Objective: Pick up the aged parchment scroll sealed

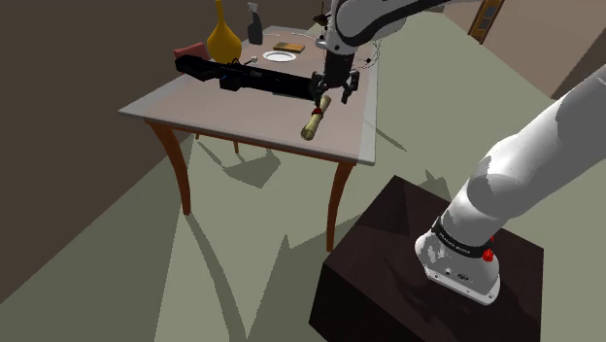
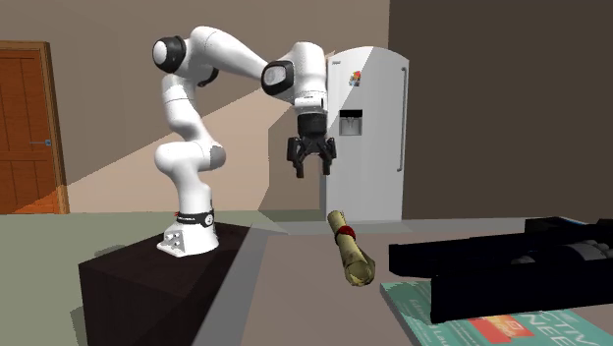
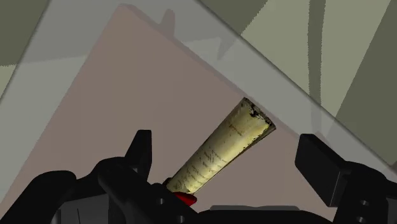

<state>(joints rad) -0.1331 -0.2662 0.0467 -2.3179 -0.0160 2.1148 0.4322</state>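
A rolled tan parchment scroll [image 1: 315,119] with a red seal is tilted with one end raised above the pale table [image 1: 233,115], near its edge closest to the stand. In the second exterior view the scroll [image 2: 349,251] shows its red band near the far end. My black gripper [image 1: 336,87] hangs open just above the scroll, fingers pointing down. Seen from the wrist, the scroll [image 3: 222,150] lies below and between the two spread fingers [image 3: 141,153], neither of which touches it. The gripper [image 2: 311,169] is clearly above the table level.
A long black object [image 1: 248,78] lies across the table beside the scroll. Farther back stand a yellow vase [image 1: 222,37], a dark spray bottle [image 1: 254,23], a white plate [image 1: 280,56] and a brown block [image 1: 288,46]. A magazine [image 2: 511,324] lies under the black object. A fridge [image 2: 368,133] stands behind.
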